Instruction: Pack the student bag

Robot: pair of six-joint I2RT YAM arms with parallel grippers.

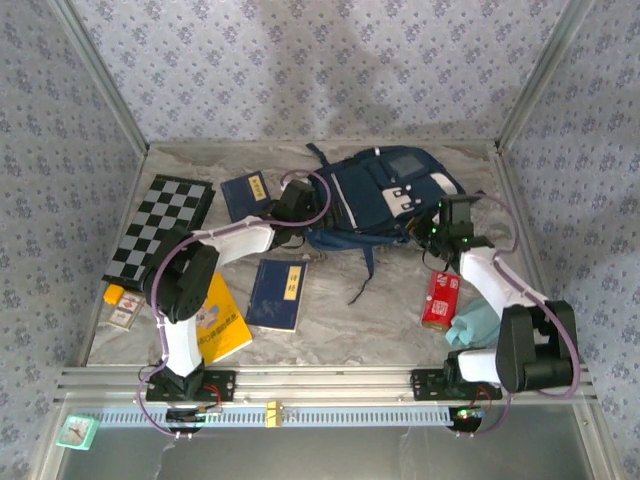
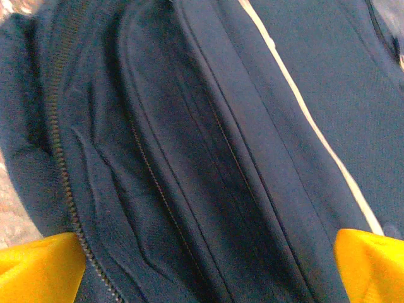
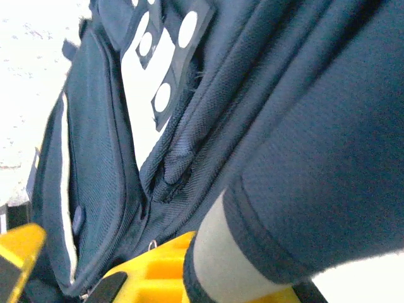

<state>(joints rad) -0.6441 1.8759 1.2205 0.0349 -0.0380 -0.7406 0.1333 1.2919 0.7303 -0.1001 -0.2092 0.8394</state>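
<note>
The student bag [image 1: 385, 205] lies flat toward the far side of the table [image 1: 360, 330], right of centre, with its white patches facing up and a dark strap trailing toward the near edge.

The left gripper [image 1: 293, 205] is at the bag's left edge. In the left wrist view its yellow fingers [image 2: 38, 268] stand wide apart, with navy fabric and a zipper line spanning the gap between them. They grip nothing.

The right gripper [image 1: 437, 235] is at the bag's near right edge. In the right wrist view its fingers [image 3: 158, 271] are drawn together on the bag's fabric, and a fold with pale trim lies over them.

Left of the bag lie a blue booklet [image 1: 248, 195] and a checkerboard [image 1: 160, 225]. Nearer the arms are a second blue booklet [image 1: 278, 293] and a yellow book [image 1: 222, 318]. A red packet [image 1: 440, 300] and a teal cloth [image 1: 475, 325] lie near the right arm.
</note>
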